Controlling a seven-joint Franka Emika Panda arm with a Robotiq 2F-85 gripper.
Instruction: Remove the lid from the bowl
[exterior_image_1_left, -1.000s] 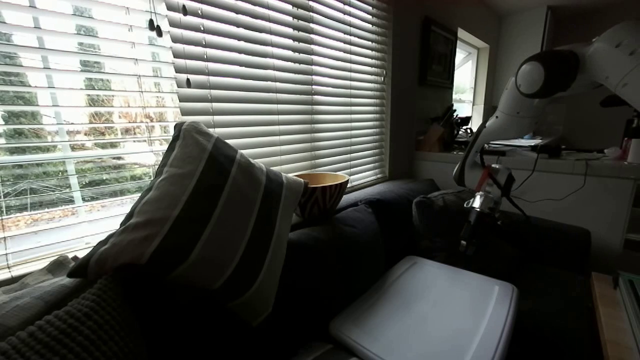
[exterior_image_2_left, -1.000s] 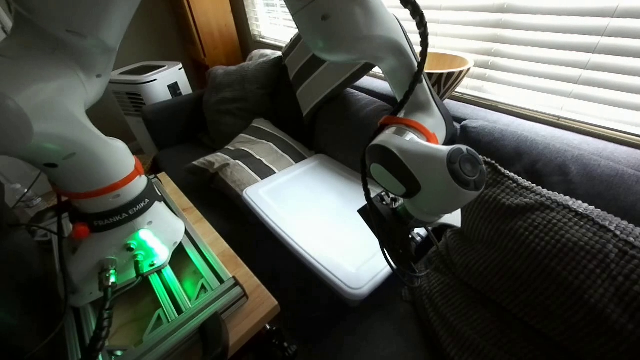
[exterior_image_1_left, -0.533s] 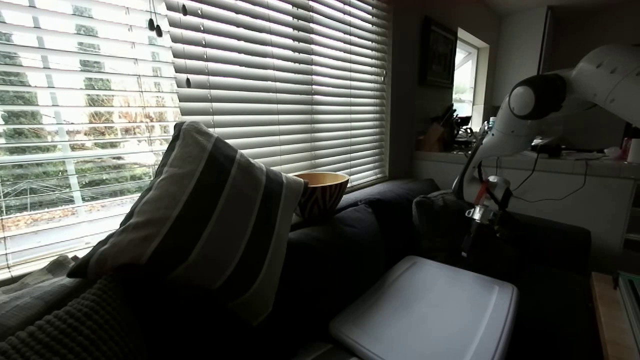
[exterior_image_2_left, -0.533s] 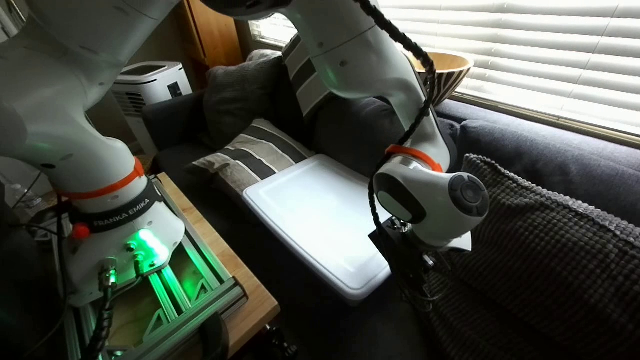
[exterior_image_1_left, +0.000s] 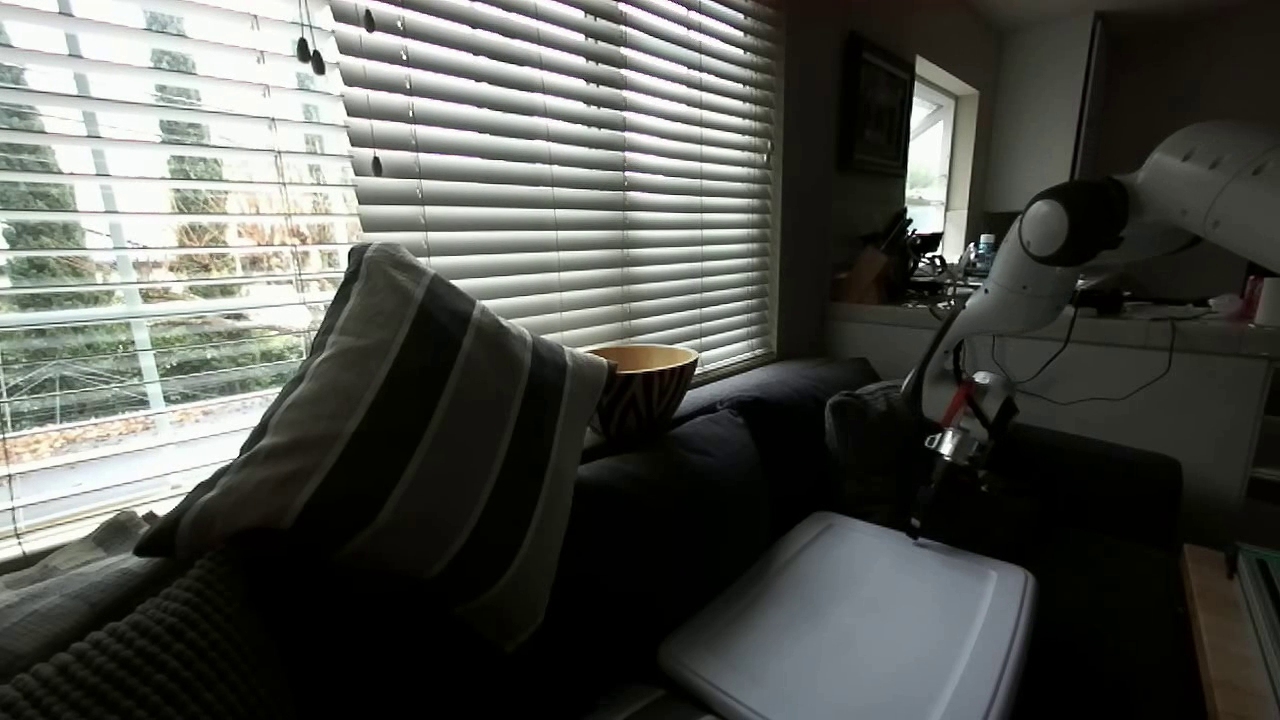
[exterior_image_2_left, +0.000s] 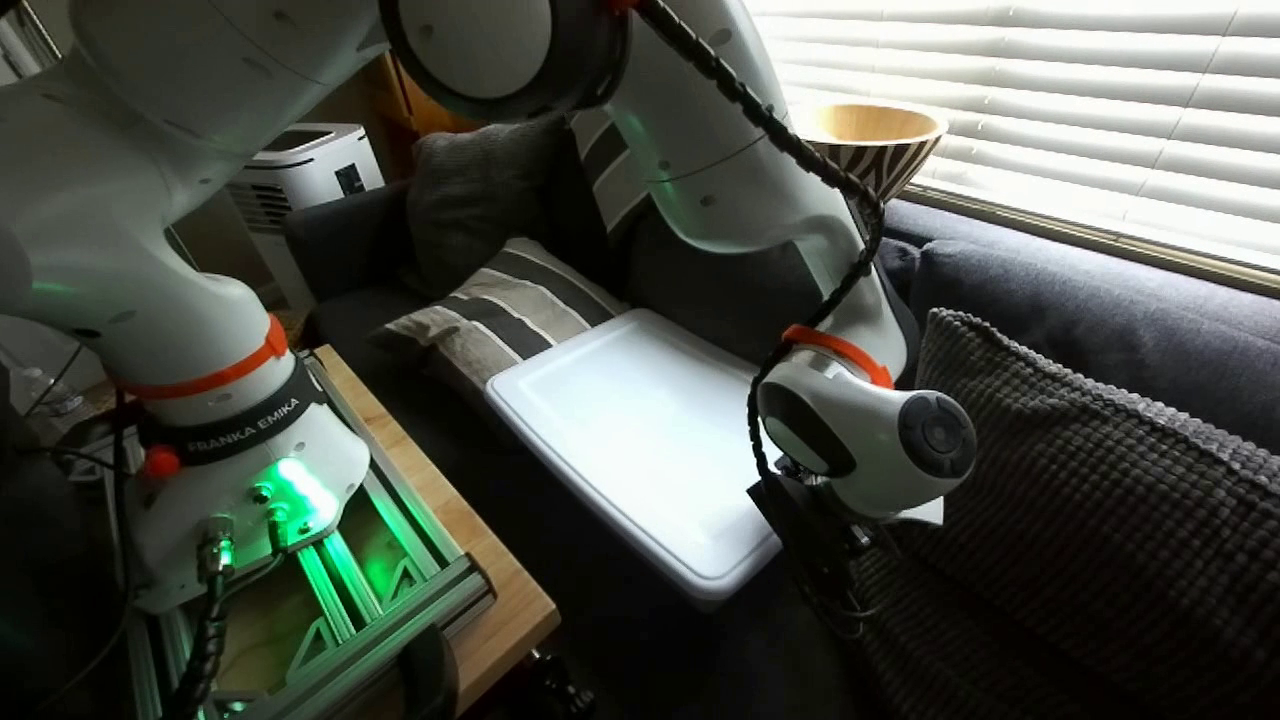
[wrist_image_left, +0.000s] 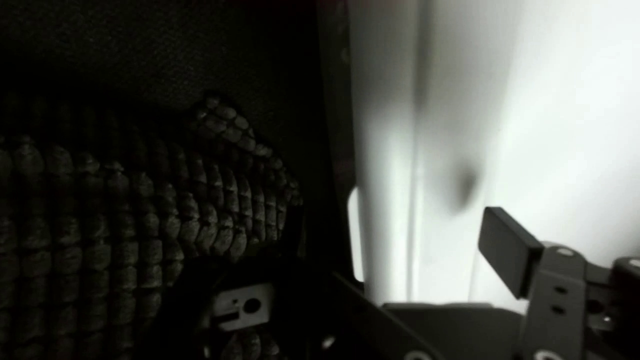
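The lid (wrist_image_left: 500, 125) (one edge) lies beneath the gripper (wrist_image_left: 397, 232).

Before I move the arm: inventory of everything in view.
sofa: 1, dark grey, below the blinds
blinds: at least 2, white, above the sofa
lid: 1, white, over the sofa seat; underneath unclear
patterned bowl: 1, tan inside, by the blinds
striped cushions: 2, grey, one beside the lid, one at sofa back
ribbed cushions: at least 2, dark grey, towards the sofa's ends
appliance: 1, white, beyond the sofa
framed picture: 1, dark, beyond the blinds
counter: 1, pale, beyond the sofa, cluttered
wooden table: 1, brown, in front of the sofa
arm: 1, white, over the sofa
pincer: 1, dark, open at the lid's edge
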